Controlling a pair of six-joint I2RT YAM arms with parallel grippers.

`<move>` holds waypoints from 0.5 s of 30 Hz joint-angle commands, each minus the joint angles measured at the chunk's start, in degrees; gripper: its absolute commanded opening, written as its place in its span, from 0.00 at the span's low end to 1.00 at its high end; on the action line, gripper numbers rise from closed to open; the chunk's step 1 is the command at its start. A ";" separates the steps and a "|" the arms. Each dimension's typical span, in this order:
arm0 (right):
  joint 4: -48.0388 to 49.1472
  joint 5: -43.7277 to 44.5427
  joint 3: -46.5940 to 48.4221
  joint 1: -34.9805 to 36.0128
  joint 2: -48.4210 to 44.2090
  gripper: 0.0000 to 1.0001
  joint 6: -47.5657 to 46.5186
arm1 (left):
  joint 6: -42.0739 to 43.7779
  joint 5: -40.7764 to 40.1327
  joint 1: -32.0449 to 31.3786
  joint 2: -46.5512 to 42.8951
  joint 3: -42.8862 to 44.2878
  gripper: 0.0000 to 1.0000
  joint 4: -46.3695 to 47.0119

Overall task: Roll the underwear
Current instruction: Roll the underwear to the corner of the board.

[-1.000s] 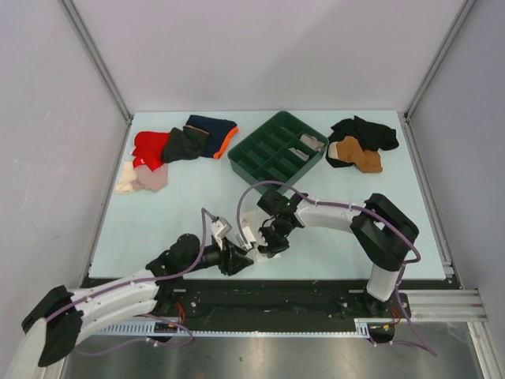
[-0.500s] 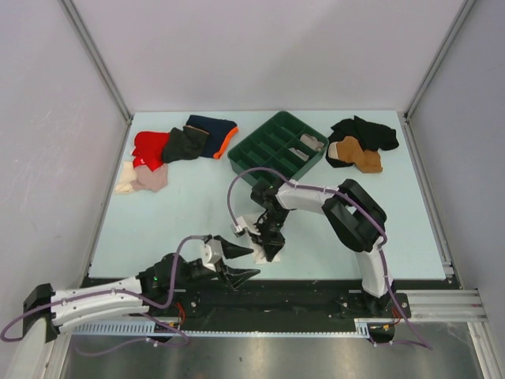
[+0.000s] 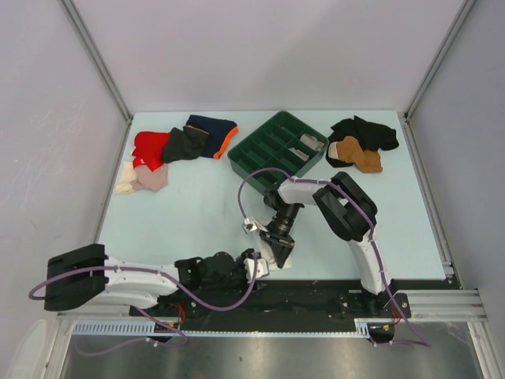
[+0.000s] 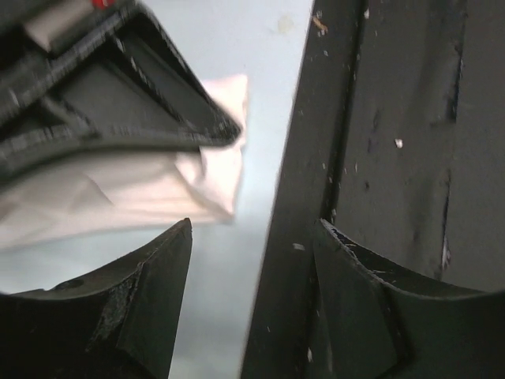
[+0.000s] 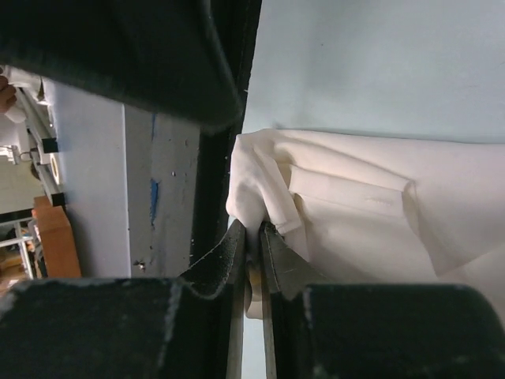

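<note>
The white underwear point(image 5: 363, 213) lies on the pale blue table at its front edge, and it also shows in the left wrist view point(image 4: 158, 189). My right gripper point(image 5: 252, 230) is shut on a bunched fold at the underwear's edge. In the top view the right gripper point(image 3: 277, 253) points down over the cloth and hides most of it. My left gripper point(image 4: 252, 237) is open and empty, just short of the cloth's corner and straddling the table's front edge. In the top view the left gripper point(image 3: 256, 267) sits low beside the right one.
A green divided tray point(image 3: 276, 148) stands at the back middle. Red, dark and navy garments point(image 3: 170, 144) and a pale pink cloth point(image 3: 146, 180) lie at the back left. Black and tan-brown garments point(image 3: 359, 146) lie at the back right. A black rail point(image 3: 316, 292) runs along the front.
My left arm has folded down low along the front edge, its gripper now open beside the cloth. My right gripper has shifted right and toward the front edge, still holding the underwear.
</note>
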 commanded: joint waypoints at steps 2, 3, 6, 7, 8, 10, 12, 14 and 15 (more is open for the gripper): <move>-3.02 -0.11 1.32 -0.20 1.48 0.09 -1.71 | 6.47 -3.20 -1.75 6.26 6.83 0.68 2.31; -3.20 -0.20 1.32 -0.29 1.57 0.09 -1.71 | 6.65 -3.54 -1.92 6.97 7.18 0.68 2.49; -3.46 -0.37 1.23 -0.72 1.66 0.09 -2.15 | 7.18 -3.55 -1.92 10.39 8.85 0.67 1.88; -3.46 -0.46 1.32 -0.99 1.66 0.09 -2.15 | 7.27 -3.55 -1.92 11.36 9.46 0.65 1.44; -3.55 -0.46 1.32 -1.08 1.49 0.09 -2.32 | 7.44 -3.46 -1.92 13.37 10.51 0.65 0.66; -3.64 -0.55 1.32 -1.34 1.40 0.09 -2.50 | 7.44 -3.55 -1.92 15.23 11.57 0.61 -0.05; -3.55 -0.46 1.32 -1.34 1.40 0.09 -2.50 | 7.36 -4.25 -1.92 17.69 12.98 0.58 -0.49; -3.46 -0.46 1.23 -1.34 1.40 0.09 -2.41 | 7.01 -5.73 -1.92 19.10 14.47 0.48 -1.63; -3.46 -0.46 1.32 -1.25 1.40 0.09 -2.41 | 6.74 -6.18 -1.84 20.58 15.00 0.42 -2.07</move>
